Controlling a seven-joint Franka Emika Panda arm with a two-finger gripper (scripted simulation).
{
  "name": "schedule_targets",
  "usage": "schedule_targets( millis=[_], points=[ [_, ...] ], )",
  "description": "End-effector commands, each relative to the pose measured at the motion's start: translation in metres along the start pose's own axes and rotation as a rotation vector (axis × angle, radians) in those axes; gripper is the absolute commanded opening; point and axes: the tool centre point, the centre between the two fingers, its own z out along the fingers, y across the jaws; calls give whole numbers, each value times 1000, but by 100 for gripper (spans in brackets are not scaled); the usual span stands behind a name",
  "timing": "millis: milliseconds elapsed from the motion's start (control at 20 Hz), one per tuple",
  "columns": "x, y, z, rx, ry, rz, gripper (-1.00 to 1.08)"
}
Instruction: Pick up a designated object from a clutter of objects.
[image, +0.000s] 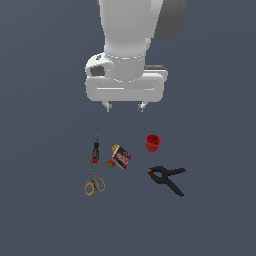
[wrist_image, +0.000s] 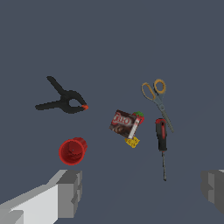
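In the exterior view you see the tool (image: 125, 106) hanging above the clutter, its two fingers spread apart and holding nothing. Below it on the dark surface (image: 45, 215), the black spring clamp (image: 168, 179) lies farthest toward the exterior view's right, just below the red cup (image: 153, 142). The printed box (image: 121, 157), the screwdriver (image: 95, 148) and the yellow-handled scissors (image: 93, 178) sit to the left.

In the wrist view your fingers (wrist_image: 70, 192) frame the scene, well apart. The black spring clamp (wrist_image: 63, 101) lies flat, handles splayed, orange tip pointing toward the printed box (wrist_image: 124, 123). The red cup (wrist_image: 72, 151) lies near the clamp.
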Motion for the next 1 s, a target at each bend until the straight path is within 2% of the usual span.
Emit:
schedule_targets(
  millis=[0, 400, 650, 950],
  points=[
    [0, 0, 0, 0, 0, 0, 100],
    [-8, 4, 11, 17, -43, 31, 100],
    [-8, 4, 11, 18, -43, 31, 100],
    [0, -2, 20, 12, -44, -28, 100]
  ],
)
